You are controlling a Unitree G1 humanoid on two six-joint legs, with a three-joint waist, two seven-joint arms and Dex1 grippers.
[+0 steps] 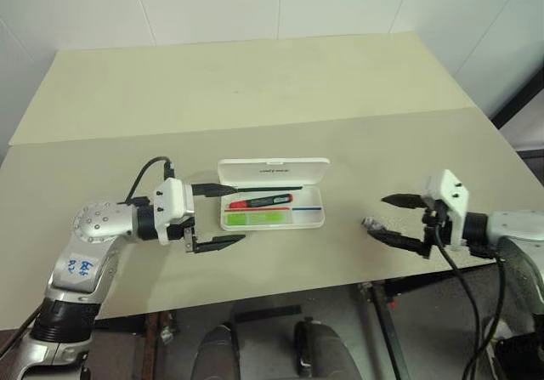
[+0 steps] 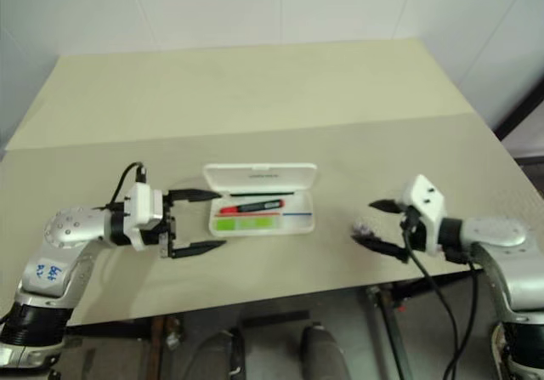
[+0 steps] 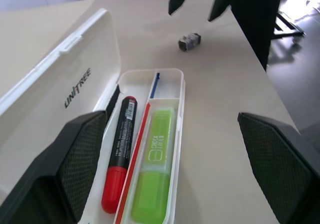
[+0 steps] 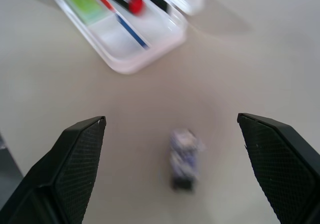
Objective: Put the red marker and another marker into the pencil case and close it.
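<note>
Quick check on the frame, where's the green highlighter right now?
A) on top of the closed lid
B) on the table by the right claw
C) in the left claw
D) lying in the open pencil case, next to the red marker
D: the green highlighter lies in the tray of the open pencil case beside the red marker, and both claws are open and hold nothing.

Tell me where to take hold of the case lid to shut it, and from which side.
Take the lid at its free long edge, the far one, away from the hinge. It stands open, tilted back behind the tray, where the red marker and green highlighter already lie. The open left gripper sits at the case's left end, so coming from that side and pushing the lid toward the robot looks easiest.
</note>
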